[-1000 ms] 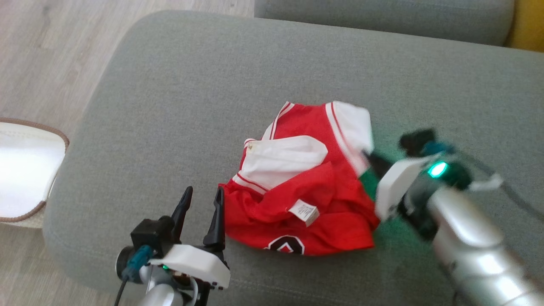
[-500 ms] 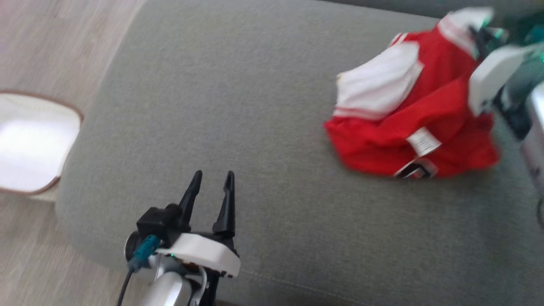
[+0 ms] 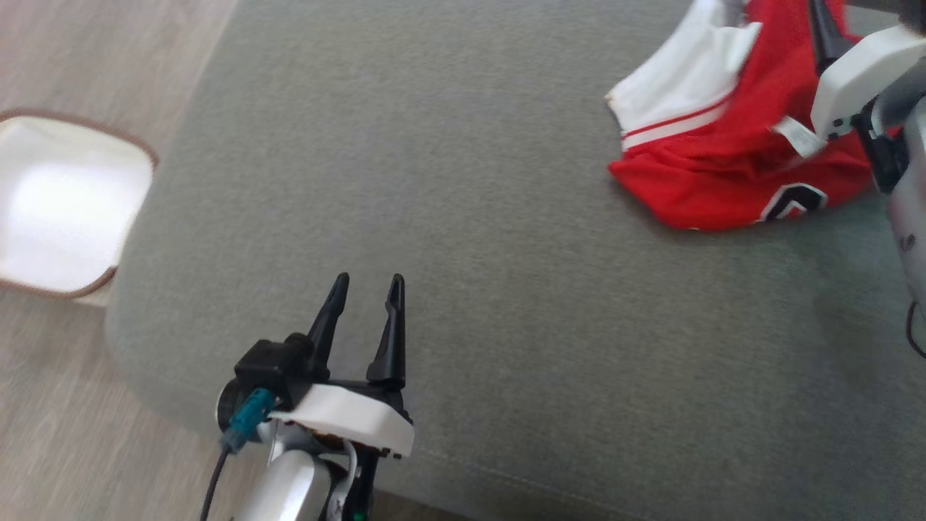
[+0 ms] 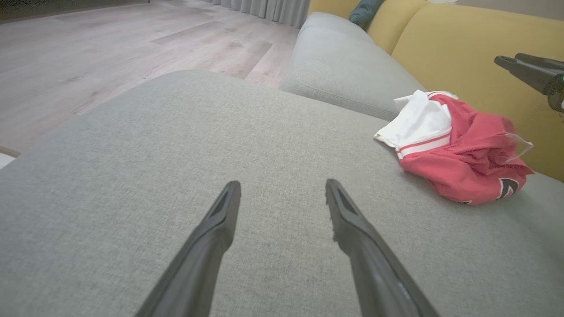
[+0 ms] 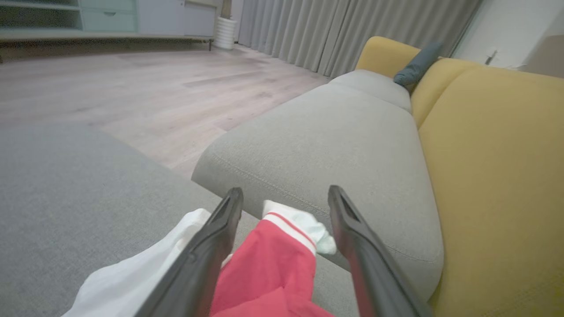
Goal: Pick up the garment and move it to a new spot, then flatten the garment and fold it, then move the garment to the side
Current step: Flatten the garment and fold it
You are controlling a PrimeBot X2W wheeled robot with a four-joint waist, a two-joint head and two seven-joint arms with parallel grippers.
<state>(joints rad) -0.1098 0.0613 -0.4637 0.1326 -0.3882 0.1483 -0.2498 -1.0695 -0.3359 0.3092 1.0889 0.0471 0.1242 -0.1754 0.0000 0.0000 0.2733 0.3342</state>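
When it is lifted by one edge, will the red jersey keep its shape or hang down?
Probably floppy: the garment lies crumpled in soft folds on the grey cushion, so it would likely drape and hang. It looks thin, so it is probably light. A push would likely bunch it rather than slide it.

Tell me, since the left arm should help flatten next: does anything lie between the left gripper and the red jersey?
Nothing visible does: bare grey cushion separates the open left gripper from the crumpled garment.

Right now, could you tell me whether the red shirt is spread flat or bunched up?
Bunched up. The shirt lies in a crumpled heap on the grey cushion, a white sleeve draped over its red body.
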